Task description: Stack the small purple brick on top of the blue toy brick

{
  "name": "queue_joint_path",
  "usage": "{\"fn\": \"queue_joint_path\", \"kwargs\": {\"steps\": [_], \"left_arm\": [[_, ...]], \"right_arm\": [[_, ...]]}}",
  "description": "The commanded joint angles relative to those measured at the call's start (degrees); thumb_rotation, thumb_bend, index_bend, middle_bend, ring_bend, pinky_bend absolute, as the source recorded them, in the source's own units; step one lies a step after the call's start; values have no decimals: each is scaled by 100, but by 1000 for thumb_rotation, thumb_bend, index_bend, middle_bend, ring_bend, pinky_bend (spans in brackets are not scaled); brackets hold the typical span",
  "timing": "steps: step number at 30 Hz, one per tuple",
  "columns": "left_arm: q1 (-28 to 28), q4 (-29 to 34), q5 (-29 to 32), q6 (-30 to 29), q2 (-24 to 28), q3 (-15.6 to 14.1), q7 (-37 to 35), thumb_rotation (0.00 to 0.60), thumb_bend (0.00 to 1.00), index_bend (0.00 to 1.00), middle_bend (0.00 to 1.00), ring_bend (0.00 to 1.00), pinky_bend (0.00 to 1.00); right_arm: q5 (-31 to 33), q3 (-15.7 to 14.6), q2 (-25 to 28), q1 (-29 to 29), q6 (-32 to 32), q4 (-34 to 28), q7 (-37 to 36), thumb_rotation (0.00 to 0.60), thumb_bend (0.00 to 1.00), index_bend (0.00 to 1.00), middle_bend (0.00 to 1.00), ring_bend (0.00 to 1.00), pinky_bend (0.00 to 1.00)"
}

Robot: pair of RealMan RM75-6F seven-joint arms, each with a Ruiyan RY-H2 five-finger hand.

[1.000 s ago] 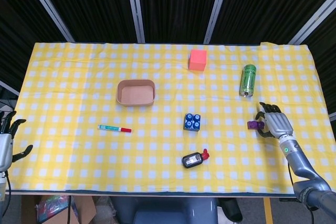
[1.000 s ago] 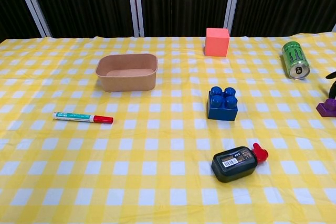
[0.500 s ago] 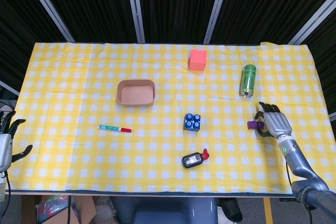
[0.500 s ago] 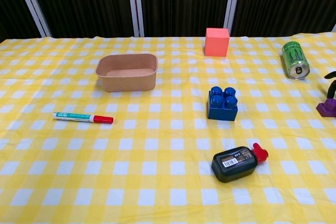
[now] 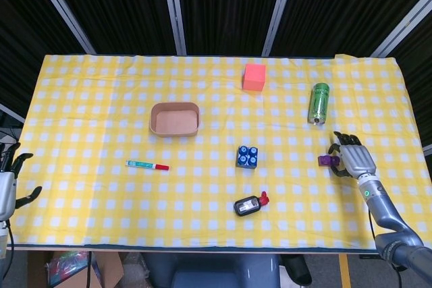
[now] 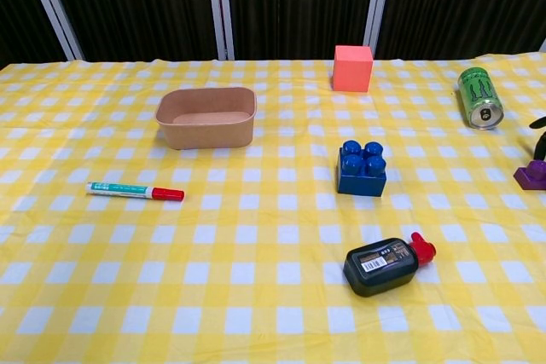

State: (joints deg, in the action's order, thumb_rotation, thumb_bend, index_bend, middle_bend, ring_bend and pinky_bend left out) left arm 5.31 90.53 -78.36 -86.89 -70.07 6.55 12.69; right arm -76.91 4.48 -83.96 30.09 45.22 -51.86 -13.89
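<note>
1. Nothing has visibly moved since the earlier frames: in both views the right hand (image 5: 352,160) stays at the small purple brick (image 5: 328,160) and every object keeps its place.

2. Head view: the right hand sits near the right edge of the yellow checked tablecloth (image 5: 94,99), its fingers curled around the small purple brick, which seems to rest on the cloth. Whether the fingers actually pinch it or only touch it cannot be told at this size. The blue toy brick (image 5: 247,156) stands studs-up near the table's middle, well apart from the purple one. The left hand (image 5: 9,183) hangs off the left edge with fingers spread, holding nothing.

3. Head view, other things: a tan oval tray (image 5: 174,119), a red-capped marker (image 5: 147,164), a black bottle with a red cap (image 5: 250,204), a green drink can (image 5: 318,103) lying on its side and a coral cube (image 5: 254,76).

4. Chest view: the small purple brick (image 6: 533,174) shows at the right border with only dark fingertips (image 6: 538,124) above it; the grip is cut off. The blue toy brick (image 6: 360,168) has its studs bare.

5. Progress, as a judgement: the task is at the grasping step. Lifting, carrying leftward and seating the purple brick on the blue studs all remain.
</note>
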Motion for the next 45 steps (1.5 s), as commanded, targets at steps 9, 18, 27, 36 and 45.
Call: {"fn": "queue_joint_path", "kwargs": {"steps": [9, 18, 27, 36, 45], "left_arm": [[1, -2, 7, -5, -5, 5, 6, 600, 210, 249, 86, 0, 47], [3, 6, 0, -1, -2, 0, -4, 600, 210, 249, 86, 0, 47], [3, -3, 19, 8, 11, 10, -38, 600, 210, 249, 86, 0, 47], [6, 4, 18, 8, 3, 6, -12, 600, 210, 249, 86, 0, 47], [11, 15, 7, 11, -5, -2, 8, 600, 210, 250, 86, 0, 47]], "right_arm": [[17, -5, -39, -2, -22, 19, 47, 600, 430, 394, 1, 0, 0], [0, 17, -57, 23, 17, -29, 77, 600, 432, 400, 1, 0, 0], [77, 41, -68, 33, -35, -52, 175, 600, 443, 431, 1, 0, 0], [89, 30, -121, 16, -48, 41, 163, 600, 444, 442, 1, 0, 0], [25, 36, -118, 6, 54, 60, 92, 600, 488, 511, 2, 0, 0]]}}
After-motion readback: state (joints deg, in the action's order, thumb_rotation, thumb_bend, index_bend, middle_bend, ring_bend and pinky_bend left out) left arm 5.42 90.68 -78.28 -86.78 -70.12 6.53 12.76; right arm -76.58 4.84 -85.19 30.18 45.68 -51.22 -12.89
